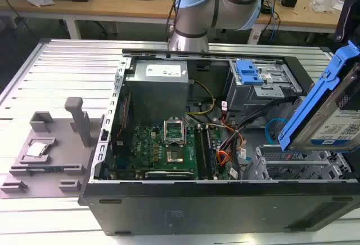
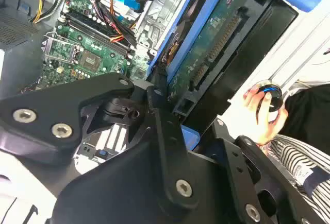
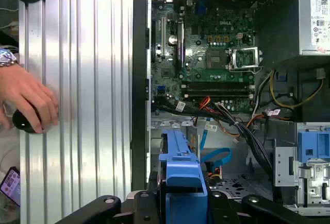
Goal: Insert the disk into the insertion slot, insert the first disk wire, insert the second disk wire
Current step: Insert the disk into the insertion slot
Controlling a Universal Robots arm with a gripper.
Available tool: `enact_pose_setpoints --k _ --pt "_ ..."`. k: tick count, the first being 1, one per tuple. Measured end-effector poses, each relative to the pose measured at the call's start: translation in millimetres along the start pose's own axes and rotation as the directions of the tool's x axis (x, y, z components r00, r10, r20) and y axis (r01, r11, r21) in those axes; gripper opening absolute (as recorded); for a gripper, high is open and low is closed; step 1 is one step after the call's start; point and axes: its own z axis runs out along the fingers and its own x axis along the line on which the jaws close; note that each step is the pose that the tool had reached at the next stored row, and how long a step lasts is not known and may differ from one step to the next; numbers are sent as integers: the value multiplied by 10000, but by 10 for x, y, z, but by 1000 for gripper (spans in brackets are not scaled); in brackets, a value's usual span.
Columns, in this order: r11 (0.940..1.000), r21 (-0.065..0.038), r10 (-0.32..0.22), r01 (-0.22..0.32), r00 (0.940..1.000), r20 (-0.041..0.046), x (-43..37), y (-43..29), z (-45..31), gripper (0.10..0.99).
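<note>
We see the gripper (image 3: 183,202) closed on the disk (image 1: 336,118). In the first wrist view its black fingers (image 3: 152,203) press on either side of the blue-framed drive. In the second wrist view the same clamp shows, with the drive's green circuit board turned toward the camera.

The disk, silver with a white label, hangs steeply tilted over the end of the open computer case (image 1: 214,205) at the exterior view's right, clear of the case floor. Just below it inside the case sits the insertion slot (image 1: 298,166), a low bay in a light-grey perforated metal cage; the disk is above the slot and not in it. Further back in the case stands the taller grey bay (image 1: 273,87) with a blue latch (image 1: 247,71).

The motherboard (image 1: 163,149) lies on the case floor toward the middle, with the power supply (image 1: 157,81) behind it. A blue flat cable (image 3: 215,157) loops loose in the case near the slot, beside a bundle of black, red and orange wires (image 3: 227,116). The arm (image 1: 194,14) rises behind the case.

The case rests on a ribbed aluminium table (image 1: 73,70). Outside the case, by the table's edge, a person's hand (image 3: 28,100) rests on a small round black object (image 3: 23,122), with a watch (image 3: 5,56) at the wrist. On the side of the case away from the disk lies a grey fixture plate (image 1: 50,149).
</note>
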Motion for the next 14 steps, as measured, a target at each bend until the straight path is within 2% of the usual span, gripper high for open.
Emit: enact_pose_setpoints --k 2,4,12,14 --pt "10000 0 0 0 10000 0 0 2 1 365" --pt "10000 0 0 0 10000 2 0 6 58 365" --pt "10000 1 0 0 10000 1 -2 5 186 365" --pt "10000 0 0 0 10000 -1 -25 5 221 365"
